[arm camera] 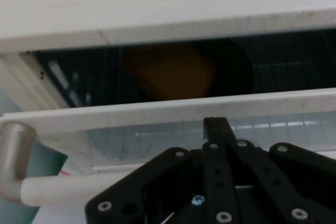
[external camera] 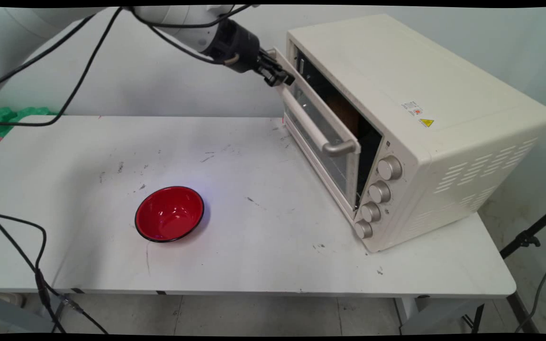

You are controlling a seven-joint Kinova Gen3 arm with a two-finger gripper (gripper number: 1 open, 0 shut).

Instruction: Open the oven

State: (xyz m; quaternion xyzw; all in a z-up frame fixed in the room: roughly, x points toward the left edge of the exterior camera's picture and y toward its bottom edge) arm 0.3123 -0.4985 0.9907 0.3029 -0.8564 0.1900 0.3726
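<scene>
A cream toaster oven [external camera: 396, 94] stands on the table's right side. Its glass door [external camera: 323, 151] hangs ajar, tilted out a little at the top. My gripper [external camera: 282, 78] is shut, and its tips lie against the top edge of the door at its far corner. In the hand view the gripper [arm camera: 216, 123] rests on the door's upper rim [arm camera: 131, 111], with the door handle [arm camera: 47, 190] below left. Through the gap a brownish-orange thing [arm camera: 168, 72] shows inside the dark oven. A red bowl [external camera: 169, 214] with a black rim sits empty on the table, far from the gripper.
Several knobs [external camera: 379, 192] run down the oven's front right. Black cables hang from the arm over the table's left side [external camera: 40, 118]. A green object [external camera: 12, 115] lies beyond the table's far left corner. A tripod leg [external camera: 529, 237] stands at right.
</scene>
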